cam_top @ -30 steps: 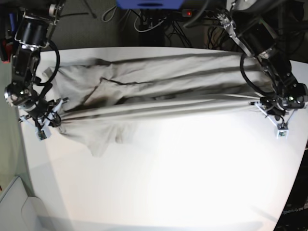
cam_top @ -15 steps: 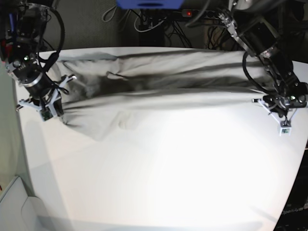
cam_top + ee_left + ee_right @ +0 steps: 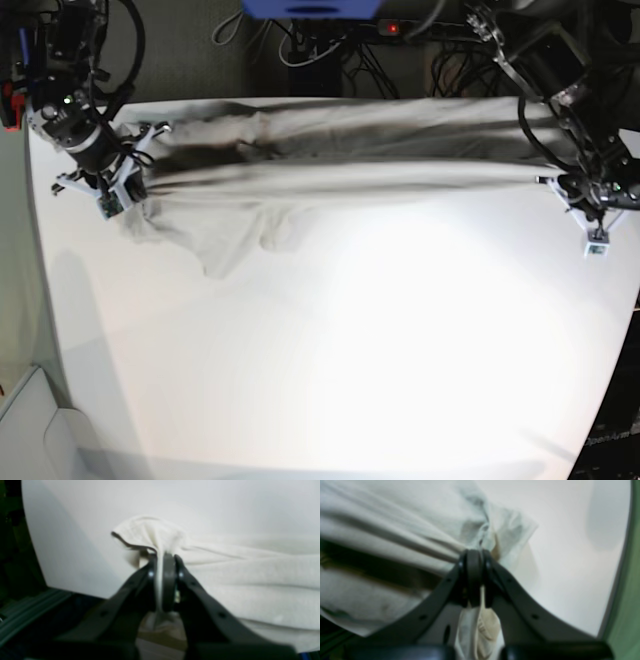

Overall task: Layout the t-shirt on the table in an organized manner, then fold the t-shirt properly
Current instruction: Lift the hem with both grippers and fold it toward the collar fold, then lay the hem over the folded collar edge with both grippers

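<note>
Your left pincer (image 3: 163, 562) is clamped on a bunched corner of the t-shirt (image 3: 250, 580); cloth passes between its black fingers (image 3: 170, 580) and hangs out below them. Your right pincer (image 3: 474, 557) is likewise clamped on the opposite end of the shirt, with a tuft of fabric showing beneath its fingers (image 3: 473, 577).

In the base view the left pincer (image 3: 590, 195) sits near the right edge of the bench (image 3: 350, 350) and the right pincer (image 3: 115, 185) near the left edge. The t-shirt (image 3: 350, 160) is stretched between them as a long band across the far part of the bench. It is plain light grey-beige, creased in long lengthwise folds with dark shadow lines. A loose flap (image 3: 225, 235) sags towards the near side close to the right pincer.

The bench is smooth matte white with rounded edges. Behind its far edge you can see tangled cables (image 3: 320, 40) and a blue object (image 3: 310, 8) on a dark floor.
</note>
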